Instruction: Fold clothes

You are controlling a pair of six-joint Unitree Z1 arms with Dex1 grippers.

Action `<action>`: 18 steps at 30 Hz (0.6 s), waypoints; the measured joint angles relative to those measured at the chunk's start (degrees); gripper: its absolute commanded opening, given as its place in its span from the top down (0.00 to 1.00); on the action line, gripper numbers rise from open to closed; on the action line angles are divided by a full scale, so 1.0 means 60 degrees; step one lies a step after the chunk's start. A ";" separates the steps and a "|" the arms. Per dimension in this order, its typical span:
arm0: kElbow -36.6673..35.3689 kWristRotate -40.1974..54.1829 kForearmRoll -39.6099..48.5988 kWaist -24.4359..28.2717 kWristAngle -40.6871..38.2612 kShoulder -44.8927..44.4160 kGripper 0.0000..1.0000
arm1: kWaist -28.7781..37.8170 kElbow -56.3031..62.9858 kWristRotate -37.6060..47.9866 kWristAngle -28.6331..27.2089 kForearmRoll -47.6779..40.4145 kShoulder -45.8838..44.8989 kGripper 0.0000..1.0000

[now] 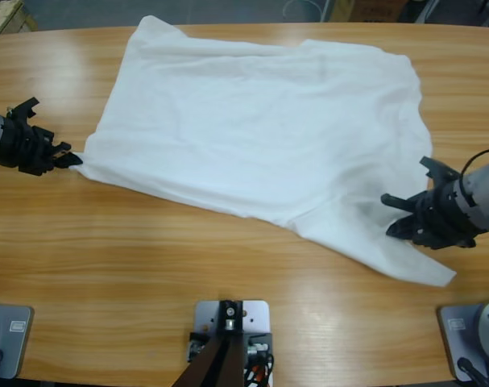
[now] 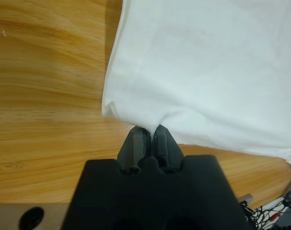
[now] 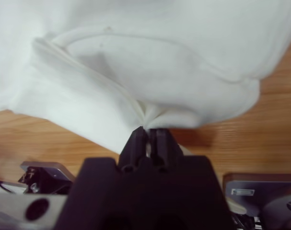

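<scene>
A white T-shirt (image 1: 260, 129) lies spread across the middle and back of the wooden table. At the table's left, my left gripper (image 1: 67, 159) is shut on the shirt's pointed left corner. In the left wrist view, that gripper (image 2: 149, 130) pinches the edge of the white T-shirt (image 2: 212, 72) just above its tips. My right gripper (image 1: 399, 215) at the table's right is shut on the shirt's lower right part. The right wrist view has the right gripper (image 3: 148, 129) gathering a puckered hem of the white T-shirt (image 3: 150, 62).
Bare wooden table (image 1: 147, 258) stretches in front of the shirt and on both sides of it. The table's far edge (image 1: 75, 34) runs just behind the shirt's top, with the room floor beyond.
</scene>
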 measured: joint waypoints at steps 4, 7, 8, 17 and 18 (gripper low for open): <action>0.0000 0.0000 0.0000 0.0000 0.0000 0.0033 1.00 | -0.0126 -0.0024 -0.0077 -0.0017 0.0069 -0.0132 1.00; 0.0000 0.0000 0.0000 0.0002 0.0000 0.0033 1.00 | -0.0505 -0.0087 -0.0272 -0.0018 0.0207 -0.0265 1.00; 0.0000 0.0000 0.0000 0.0011 0.0000 0.0032 1.00 | -0.0700 -0.0115 -0.0381 -0.0018 0.0279 -0.0370 1.00; -0.0001 0.0000 0.0000 0.0193 0.0000 0.0032 1.00 | -0.1952 -0.0962 -0.1684 -0.0106 0.0845 -0.1277 1.00; -0.0001 0.0000 0.0000 0.0205 0.0000 0.0032 1.00 | -0.1994 -0.1092 -0.1750 -0.0107 0.0891 -0.1315 1.00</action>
